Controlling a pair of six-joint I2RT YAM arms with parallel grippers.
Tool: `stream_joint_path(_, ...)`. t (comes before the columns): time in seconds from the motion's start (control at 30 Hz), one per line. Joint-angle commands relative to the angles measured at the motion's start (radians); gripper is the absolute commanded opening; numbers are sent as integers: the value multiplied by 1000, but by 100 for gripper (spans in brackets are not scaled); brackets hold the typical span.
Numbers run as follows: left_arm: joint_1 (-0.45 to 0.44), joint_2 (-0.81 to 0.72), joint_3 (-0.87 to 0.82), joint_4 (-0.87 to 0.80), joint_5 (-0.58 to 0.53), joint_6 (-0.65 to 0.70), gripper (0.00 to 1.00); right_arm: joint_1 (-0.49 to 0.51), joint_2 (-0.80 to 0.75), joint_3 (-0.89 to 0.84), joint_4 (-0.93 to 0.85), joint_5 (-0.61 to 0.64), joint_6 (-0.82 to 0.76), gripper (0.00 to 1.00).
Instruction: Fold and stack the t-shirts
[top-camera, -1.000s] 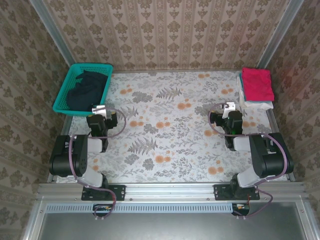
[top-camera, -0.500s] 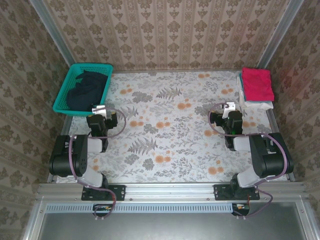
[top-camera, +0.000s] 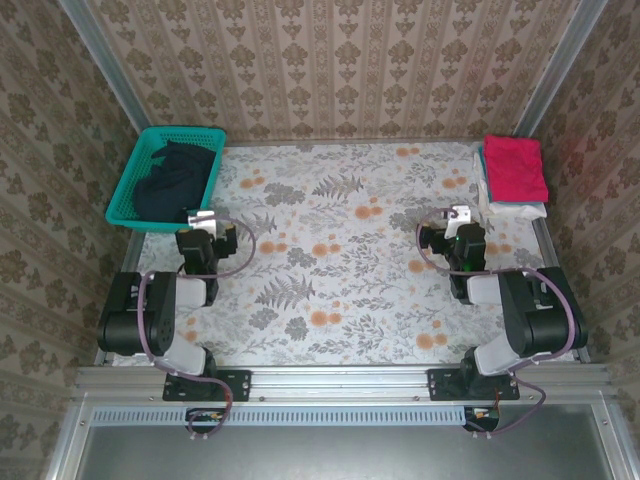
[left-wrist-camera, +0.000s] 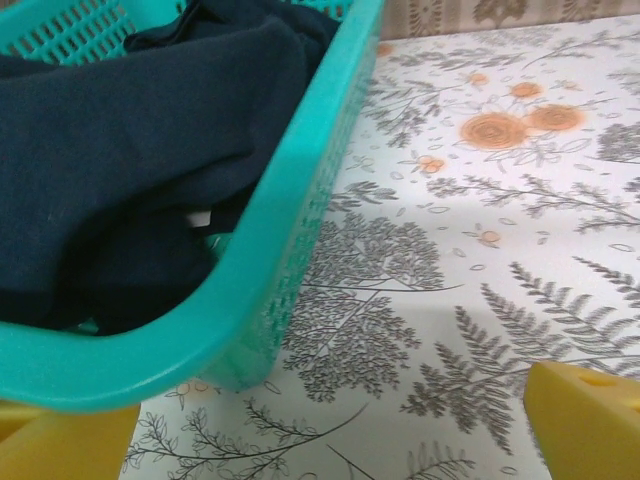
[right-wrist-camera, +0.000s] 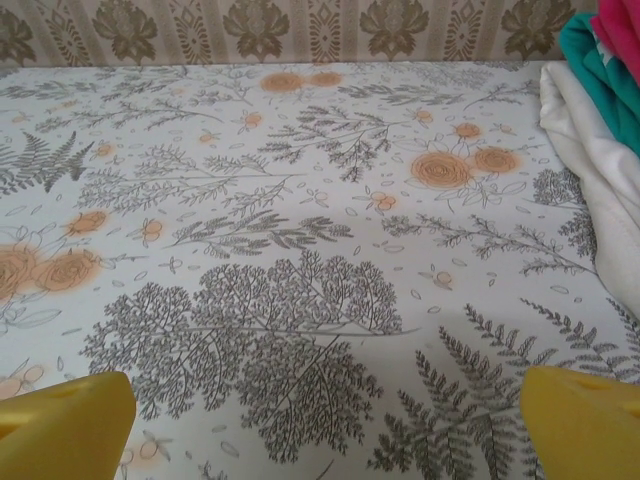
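**Navy t-shirt waits in the basket as the left arm stirs**

Navy t-shirt (top-camera: 170, 180) is bunched up and unfolded inside the teal basket (top-camera: 122, 195) at the upper left of the overhead frame. No change there. Over in the upper right corner, the pink t-shirt (top-camera: 516, 165) sits folded on top of the white t-shirt (top-camera: 512, 211), and that stack hasn't budged either. From the right wrist view a strip of teal cloth (right-wrist-camera: 585, 50) peeks out between them.

Now, movement! The left arm (top-camera: 200, 245) has nudged its wrist a touch to the right in the overhead frame over the last half-second. It's a small shift, but it's the only thing that has moved. The right arm (top-camera: 465, 245) sits exactly where it was.

The left fingers (left-wrist-camera: 585, 415) are spread wide at the bottom corners of their view, with nothing between them. The basket rim and the dark cloth are right ahead, close but not touched. The right fingers (right-wrist-camera: 580, 420) are just as wide, with bare flowered desk (top-camera: 330, 250) in front and the white shirt's edge off to the right.

What does it mean? By the look of it, three shirts are done and the navy one is left. That little twitch looks like the left arm lining up on the basket, though no grab has begun yet.
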Motion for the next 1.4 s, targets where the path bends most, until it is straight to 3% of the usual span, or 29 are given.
stream_joint_path(0.0,-27,-104,-37,15,-11,65,100,7,-97,-11,-22,-45,-28,100)
stream_joint_path(0.23,-54,-411,27,-346,12,59,100,76,-337,79,-363,-100,-66,100)
stream_joint_path(0.43,45,-486,245,-621,127,-34,100,178,-414,191,-539,-140,-62,100)
stream_joint_path(0.6,157,-349,500,-800,136,-122,100,283,-405,295,-652,-171,-72,100)
stream_joint_path(0.83,276,-31,855,-1047,147,-277,100,471,-358,437,-770,-157,-148,100)
stream_joint_path(0.97,303,155,1044,-1202,133,-346,100,523,-331,468,-763,-182,-163,100)
stream_joint_path(1.1,323,322,1205,-1336,133,-437,100,572,-334,450,-705,-291,-239,100)
stream_joint_path(1.37,321,535,1383,-1435,139,-552,94,635,-339,484,-708,-386,-251,100)
